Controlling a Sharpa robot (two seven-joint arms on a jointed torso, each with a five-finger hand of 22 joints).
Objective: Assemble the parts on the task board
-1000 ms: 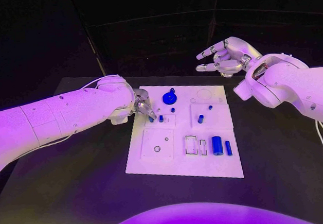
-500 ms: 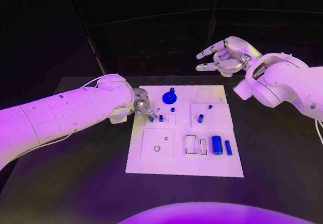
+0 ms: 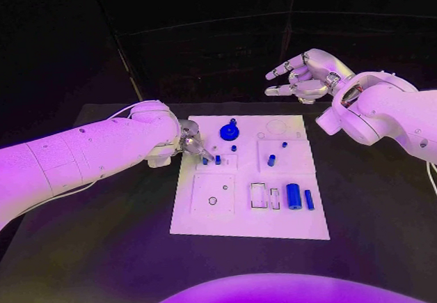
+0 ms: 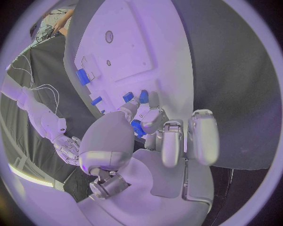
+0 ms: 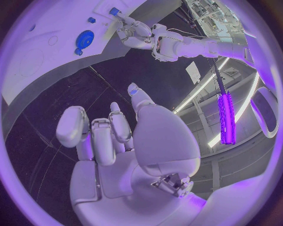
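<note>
Early-to-mid assembly: left hand pinches a small blue part over the board at 10 o'clock, right hand hangs empty, fingers apart, beyond 1 o'clock; cylinder loose at 4 o'clock.

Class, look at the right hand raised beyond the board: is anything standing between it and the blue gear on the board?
Nothing visible does. The right hand hangs open above the table's far side, and the space down to the blue gear on the task board looks free. The left hand works beside it, not between.
</note>
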